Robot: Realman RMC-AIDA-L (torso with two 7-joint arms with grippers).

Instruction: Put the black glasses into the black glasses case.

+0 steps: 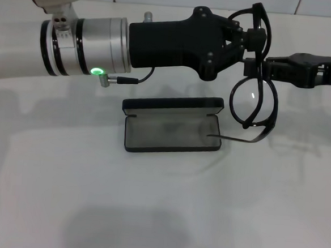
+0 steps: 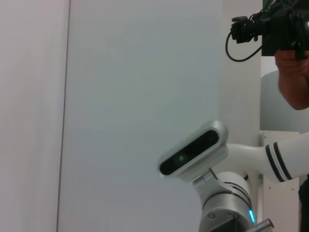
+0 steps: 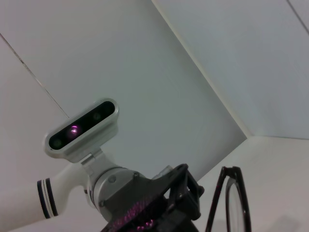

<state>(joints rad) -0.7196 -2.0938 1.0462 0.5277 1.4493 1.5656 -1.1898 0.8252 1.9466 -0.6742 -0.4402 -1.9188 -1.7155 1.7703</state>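
The glasses (image 1: 256,79) have a thin black frame. The glasses case (image 1: 172,125) is black outside and grey inside. The table (image 1: 160,203) is white. The left gripper (image 1: 247,47) is black.

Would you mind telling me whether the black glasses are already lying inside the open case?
No, the black glasses hang in the air between the left gripper and right gripper, beside the open black glasses case.

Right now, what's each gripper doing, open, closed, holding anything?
Left gripper: shut on the black glasses, above the table.
Right gripper: shut on the black glasses too.
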